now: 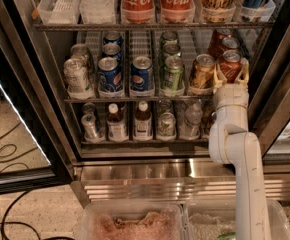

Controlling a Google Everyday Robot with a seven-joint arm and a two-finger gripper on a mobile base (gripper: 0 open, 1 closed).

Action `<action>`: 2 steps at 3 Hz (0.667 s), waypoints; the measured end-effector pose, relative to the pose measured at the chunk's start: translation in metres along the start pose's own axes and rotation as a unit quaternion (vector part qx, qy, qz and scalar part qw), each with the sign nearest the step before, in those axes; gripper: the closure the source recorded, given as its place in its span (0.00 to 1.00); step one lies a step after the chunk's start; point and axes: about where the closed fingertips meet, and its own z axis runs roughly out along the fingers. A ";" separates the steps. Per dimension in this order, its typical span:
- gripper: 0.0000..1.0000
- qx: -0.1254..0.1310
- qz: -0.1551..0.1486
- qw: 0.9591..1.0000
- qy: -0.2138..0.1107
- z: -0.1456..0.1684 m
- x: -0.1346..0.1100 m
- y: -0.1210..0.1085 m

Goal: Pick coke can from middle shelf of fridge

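The fridge [135, 173] stands open in front of me. The middle shelf [135, 99] holds rows of soda cans. A red coke can [230, 65] stands at the front of the rightmost lane, with more red cans [219, 40] behind it. My gripper [230, 73] reaches up from my white arm [233, 144]. Its pale fingers [218, 79] sit tight against both sides of the front coke can, closed on it. The can is upright, at or just above the shelf's front rail.
A gold-orange can [203, 74] stands just left of the held can, then green [173, 75] and blue cans [142, 76]. Coca-Cola and other cans fill part of the rack above, small bottles [143, 120] the rack below. The black door frame [280, 84] is close on the right. Plastic bins [135, 224] lie below.
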 end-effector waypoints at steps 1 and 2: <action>1.00 -0.011 0.012 1.000 -0.019 0.004 -0.023 0.000; 1.00 -0.011 0.044 0.998 -0.045 0.011 -0.051 0.000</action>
